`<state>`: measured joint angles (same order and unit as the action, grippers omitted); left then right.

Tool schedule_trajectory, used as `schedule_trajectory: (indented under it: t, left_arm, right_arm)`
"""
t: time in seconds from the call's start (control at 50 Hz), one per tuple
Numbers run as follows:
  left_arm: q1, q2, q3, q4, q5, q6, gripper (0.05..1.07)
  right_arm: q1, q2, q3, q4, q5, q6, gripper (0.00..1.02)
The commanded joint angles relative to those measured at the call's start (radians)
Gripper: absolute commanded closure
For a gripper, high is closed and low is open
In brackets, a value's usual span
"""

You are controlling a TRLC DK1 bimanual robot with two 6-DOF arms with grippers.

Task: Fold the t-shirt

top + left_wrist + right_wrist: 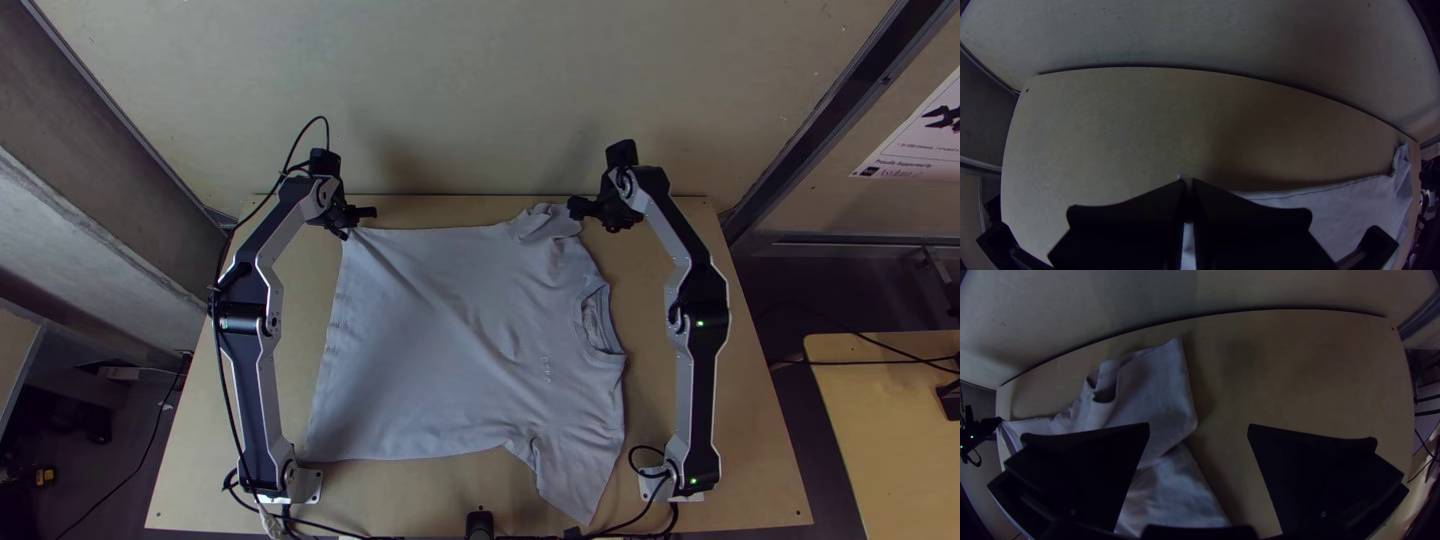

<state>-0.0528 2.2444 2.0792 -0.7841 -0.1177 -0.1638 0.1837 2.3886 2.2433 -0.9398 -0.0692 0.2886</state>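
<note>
The left gripper is at the upper left corner of the light grey t-shirt. In the left wrist view the left gripper is shut on that corner, with a bit of cloth between its fingers. The t-shirt lies mostly spread sideways, hem to the left and collar to the right; the near sleeve points down the picture. Its far sleeve is bunched. Beside this sleeve is the right gripper. The right wrist view shows the right gripper open, with the sleeve below and partly between its fingers.
The wooden table shows bare around the shirt. A pale wall rises behind its far edge. Black cables lie by the right arm's base, and others by the left base. A second table stands at the right.
</note>
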Motion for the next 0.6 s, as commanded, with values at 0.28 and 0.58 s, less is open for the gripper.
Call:
schedule_trajectory:
  t: [0.28, 0.58]
  left_arm:
    - [-0.01, -0.058, -0.016, 0.002, -0.007, 0.006, 1.05]
    - [-0.025, -0.063, -0.022, -0.004, -0.007, 0.001, 1.05]
  right_arm:
    - [0.049, 0.124, 0.084, -0.005, -0.009, 0.037, 0.46]
    - [0.08, 0.101, 0.088, 0.065, -0.007, 0.017, 1.0]
